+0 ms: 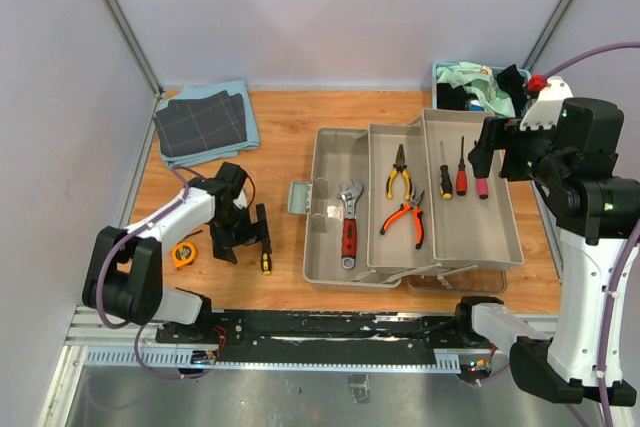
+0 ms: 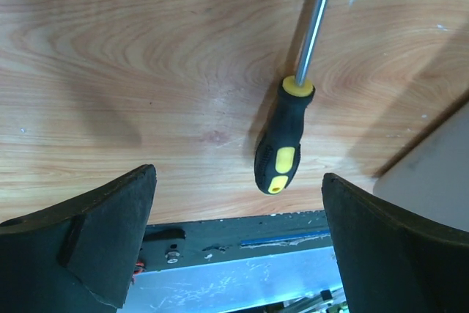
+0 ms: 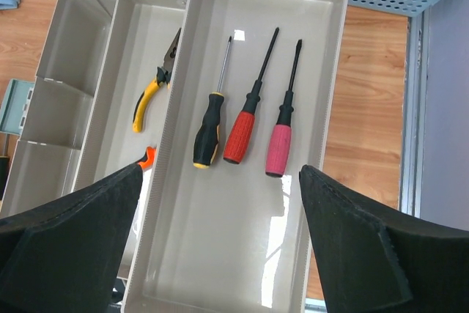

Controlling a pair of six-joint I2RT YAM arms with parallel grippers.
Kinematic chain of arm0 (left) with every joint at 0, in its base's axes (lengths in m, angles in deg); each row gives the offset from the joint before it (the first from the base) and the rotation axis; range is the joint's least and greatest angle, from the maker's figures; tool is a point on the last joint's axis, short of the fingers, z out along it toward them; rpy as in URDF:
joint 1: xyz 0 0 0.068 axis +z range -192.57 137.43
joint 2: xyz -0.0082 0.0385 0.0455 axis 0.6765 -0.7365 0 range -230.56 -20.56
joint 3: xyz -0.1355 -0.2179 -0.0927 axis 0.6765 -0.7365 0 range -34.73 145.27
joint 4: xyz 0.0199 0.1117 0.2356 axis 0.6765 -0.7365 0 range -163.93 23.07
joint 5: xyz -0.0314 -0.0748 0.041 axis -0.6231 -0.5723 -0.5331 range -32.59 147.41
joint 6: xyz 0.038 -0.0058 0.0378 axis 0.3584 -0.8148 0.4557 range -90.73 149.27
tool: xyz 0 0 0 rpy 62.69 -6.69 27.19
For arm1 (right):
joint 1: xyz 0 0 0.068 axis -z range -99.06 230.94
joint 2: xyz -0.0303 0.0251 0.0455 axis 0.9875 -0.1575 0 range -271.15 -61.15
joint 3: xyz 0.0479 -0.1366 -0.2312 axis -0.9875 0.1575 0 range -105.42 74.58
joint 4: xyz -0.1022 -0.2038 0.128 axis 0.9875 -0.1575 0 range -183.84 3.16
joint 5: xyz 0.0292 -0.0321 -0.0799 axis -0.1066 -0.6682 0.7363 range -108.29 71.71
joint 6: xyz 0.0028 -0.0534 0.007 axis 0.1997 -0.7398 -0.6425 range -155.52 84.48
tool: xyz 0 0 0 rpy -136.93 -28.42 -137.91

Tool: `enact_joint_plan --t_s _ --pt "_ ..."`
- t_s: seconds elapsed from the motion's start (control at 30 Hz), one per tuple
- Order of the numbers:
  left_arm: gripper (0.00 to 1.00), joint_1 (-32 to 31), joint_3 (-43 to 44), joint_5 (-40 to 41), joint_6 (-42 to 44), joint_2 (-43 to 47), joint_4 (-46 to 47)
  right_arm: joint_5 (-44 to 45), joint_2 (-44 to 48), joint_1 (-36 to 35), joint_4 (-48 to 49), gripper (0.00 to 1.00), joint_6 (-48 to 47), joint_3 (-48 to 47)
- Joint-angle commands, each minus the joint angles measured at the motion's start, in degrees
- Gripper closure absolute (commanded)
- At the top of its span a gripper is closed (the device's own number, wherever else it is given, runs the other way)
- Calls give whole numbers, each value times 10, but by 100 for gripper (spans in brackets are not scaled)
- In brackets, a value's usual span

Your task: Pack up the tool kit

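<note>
From above: open toolbox (image 1: 330, 142) on the table (image 1: 290, 117), right of centre, trays fanned out side by side. In its left compartment, a red-handled wrench (image 1: 349, 227). In the middle tray (image 1: 383, 147), yellow pliers (image 1: 399, 172), with orange pliers (image 1: 405, 219) just nearer. In the right tray (image 1: 470, 237), three screwdrivers (image 1: 461, 175) side by side, tips toward the far edge. Left of the toolbox on bare wood, an orange tape measure (image 1: 183, 254) and a loose screwdriver (image 1: 265, 252). Left gripper (image 1: 243, 237) low between those two, jaws wide apart. Right gripper (image 1: 488, 152) raised over the far end of the right tray. Folded dark cloths (image 1: 200, 122) at far left, blue basket (image 1: 445, 72) at far right.

Left wrist: fingers (image 2: 102, 232) far apart at the bottom corners, clamped on nothing. Between them on the wood, the loose screwdriver, black handle with yellow patches, shaft pointing away, touching neither finger.

Right wrist: fingers (image 3: 73, 240) spread and empty. Beneath, the right tray with its three screwdrivers close together: black-and-yellow handle, red handle, pink handle. Yellow pliers in the next tray over; basket at the top right corner.
</note>
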Motion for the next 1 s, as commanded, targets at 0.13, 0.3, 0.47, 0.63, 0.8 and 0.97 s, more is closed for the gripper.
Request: enact_joint_plan --t_s 0.13,0.3,0.47,0.63,0.8,0.97 --pt "6 -32 16 50 -31 -62 23 28 25 16 -40 10 13 -15" --pt "40 -49 22 56 -37 -91 40 40 29 16 -55 10 9 -29" --pt "99 -52 19 52 -32 -97 51 46 23 16 -63 10 2 -41" --pt "100 -52 65 49 7 -53 56 26 13 16 -51 10 3 -34" --pt "100 -32 150 -2 52 37 97 -46 -9 16 1 8 18 -3" --pt "100 3 271 -120 98 82 210 -173 -49 13 112 7 54 36"
